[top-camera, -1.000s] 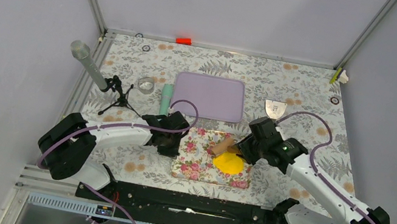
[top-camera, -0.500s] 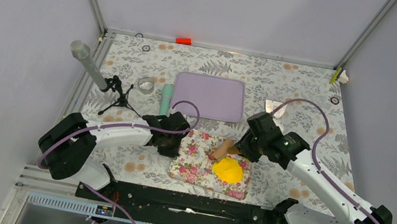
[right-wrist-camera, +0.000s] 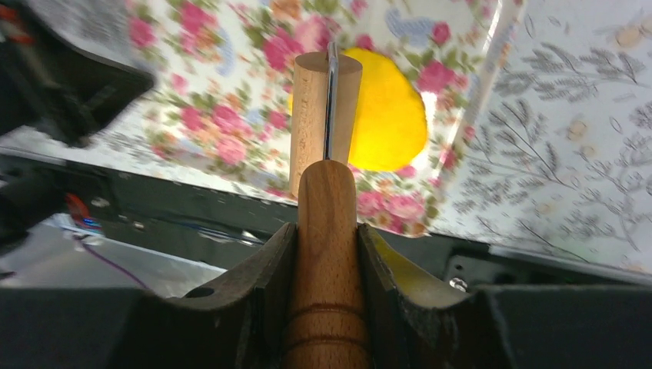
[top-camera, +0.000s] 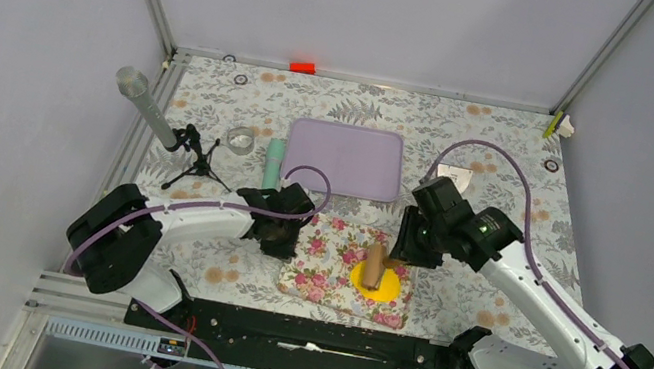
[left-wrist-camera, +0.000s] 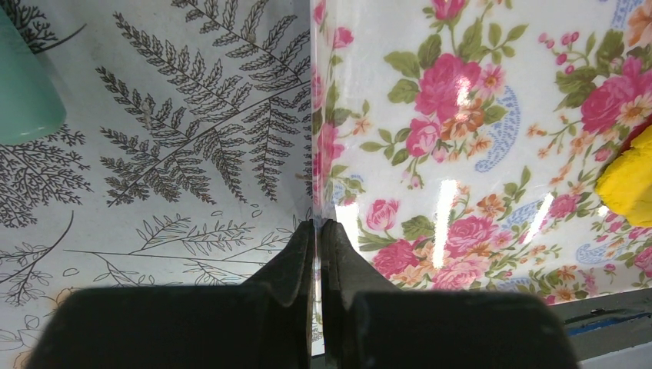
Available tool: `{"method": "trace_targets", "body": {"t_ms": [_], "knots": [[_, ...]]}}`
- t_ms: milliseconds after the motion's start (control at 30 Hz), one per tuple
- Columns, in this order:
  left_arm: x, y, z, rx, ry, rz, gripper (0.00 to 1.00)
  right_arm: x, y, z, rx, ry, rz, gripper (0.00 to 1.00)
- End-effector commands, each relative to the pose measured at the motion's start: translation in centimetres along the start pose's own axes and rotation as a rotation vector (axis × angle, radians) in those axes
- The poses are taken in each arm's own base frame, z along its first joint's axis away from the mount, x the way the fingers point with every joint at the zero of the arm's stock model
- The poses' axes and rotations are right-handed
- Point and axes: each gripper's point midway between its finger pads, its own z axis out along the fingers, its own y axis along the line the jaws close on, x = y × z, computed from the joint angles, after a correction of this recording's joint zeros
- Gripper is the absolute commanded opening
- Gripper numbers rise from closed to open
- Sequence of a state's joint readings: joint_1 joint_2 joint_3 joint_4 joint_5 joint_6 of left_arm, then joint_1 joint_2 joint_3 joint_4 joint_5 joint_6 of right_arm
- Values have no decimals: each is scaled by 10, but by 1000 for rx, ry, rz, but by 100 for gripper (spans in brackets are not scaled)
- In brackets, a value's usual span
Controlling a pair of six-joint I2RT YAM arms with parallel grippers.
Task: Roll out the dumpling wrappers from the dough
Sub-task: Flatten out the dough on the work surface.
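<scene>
The right end effector [right-wrist-camera: 327,242] is closed partway around the handle of a wooden rolling pin [right-wrist-camera: 324,100], one finger pressed to each side of it. The pin's barrel is held up above the dough [right-wrist-camera: 392,123], a flattened bright yellow patch that shows on both sides of the barrel in the top view. That patch sits on the near right part of the floral mat [top-camera: 319,252], close to its front edge.

The left end effector [left-wrist-camera: 317,231] is closed tight, its narrow tips pinching the left edge of the floral mat, with the fern-printed worktop [left-wrist-camera: 169,146] under its left side. A corner of the dough shows at the far right of the left wrist view.

Beyond the mat, a lavender tray [top-camera: 345,158] lies flat towards the back of the worktop. A pale green cylinder [top-camera: 273,163] lies just left of the tray, and a small black tripod [top-camera: 195,158] stands further left.
</scene>
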State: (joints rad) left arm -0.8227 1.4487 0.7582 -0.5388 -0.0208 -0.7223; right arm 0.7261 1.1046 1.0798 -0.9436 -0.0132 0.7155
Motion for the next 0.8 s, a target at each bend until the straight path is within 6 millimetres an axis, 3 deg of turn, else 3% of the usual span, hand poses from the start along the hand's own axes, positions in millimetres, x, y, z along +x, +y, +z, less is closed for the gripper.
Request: {"method": "trace_targets", "body": {"t_ms": [0,133,300,567,767], "knots": [[2,15,3,-79,15,44,0,25,-24,10,78,111,-101,0],[1,15,3,-80,10,46,0,27,-30,18,118,130,-111,0],[0,15,4,-84,8,42,0,30,-56,34,256,141,-103,0],[-1,12,4,-79,12,46,0,57,-80,62,312,189,-68,0],[-1,12,4,-75,16,48,0,63,-86,73,348,204,-74,0]]}}
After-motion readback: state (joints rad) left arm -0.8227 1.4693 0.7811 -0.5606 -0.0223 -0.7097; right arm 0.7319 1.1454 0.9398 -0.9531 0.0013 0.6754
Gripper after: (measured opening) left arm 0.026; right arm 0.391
